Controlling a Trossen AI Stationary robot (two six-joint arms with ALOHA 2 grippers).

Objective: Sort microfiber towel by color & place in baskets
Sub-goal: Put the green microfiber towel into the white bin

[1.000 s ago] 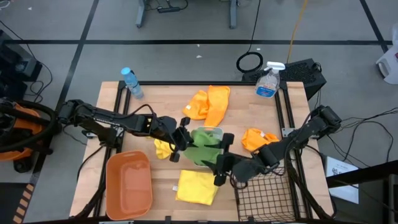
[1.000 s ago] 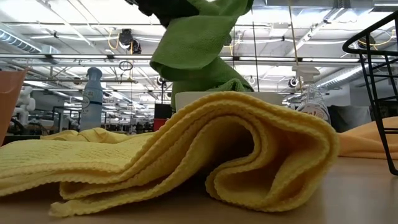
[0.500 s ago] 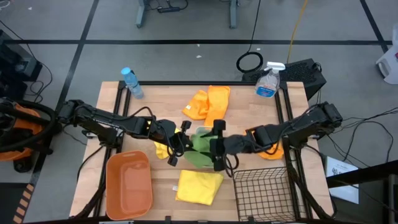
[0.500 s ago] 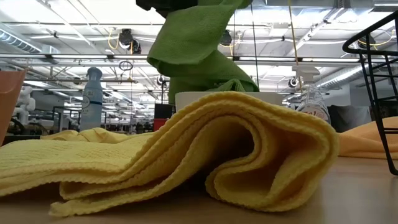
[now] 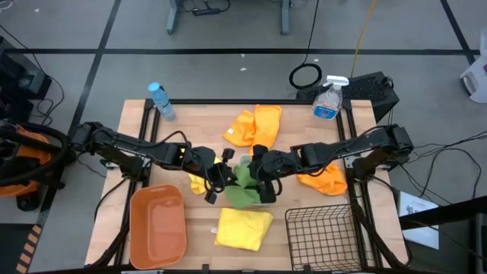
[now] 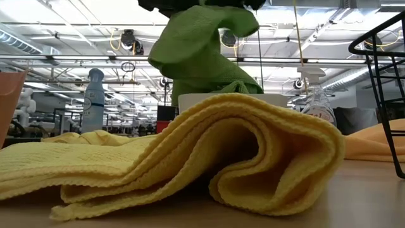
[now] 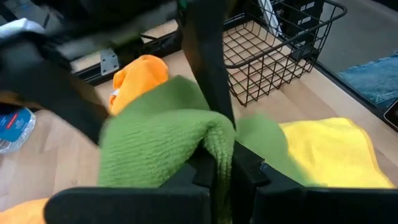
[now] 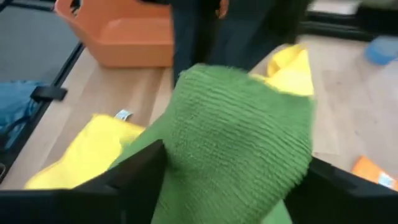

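A green towel point(image 5: 242, 190) hangs bunched between my two grippers over the middle of the table. Its lower end reaches into the white bin point(image 6: 221, 99), which is mostly hidden under it in the high view. My left gripper point(image 5: 218, 180) is shut on the towel from the left. My right gripper point(image 5: 262, 173) stands open at the towel's right side, with a fold between its fingers. The orange tub point(image 5: 157, 221) sits at the near left and the black wire basket point(image 5: 323, 237) at the near right. My left gripper pinches a bunched fold of the green towel point(image 7: 208, 134) between its two shut fingers point(image 7: 214, 168), coming level from the table's left. The towel is held up and hangs below the fingers. My right gripper has a thick rounded fold of the towel point(image 8: 242, 124) filling the gap between its spread fingers point(image 8: 140, 177). The cloth lies against both inner sides.
A yellow towel point(image 5: 243, 228) lies folded at the near edge and another yellow one point(image 5: 199, 183) lies under the left gripper. Orange towels lie at the far middle point(image 5: 255, 125) and at the right point(image 5: 323, 179). A water bottle point(image 5: 161, 101) and a spray bottle point(image 5: 329, 99) stand at the far edge.
My right gripper has moved from beside the wire basket toward the far edge and leftward, up to the left gripper. It has stayed open on the way, and the green towel still hangs in a bunch from the left gripper. The left gripper has stayed roughly where it was.
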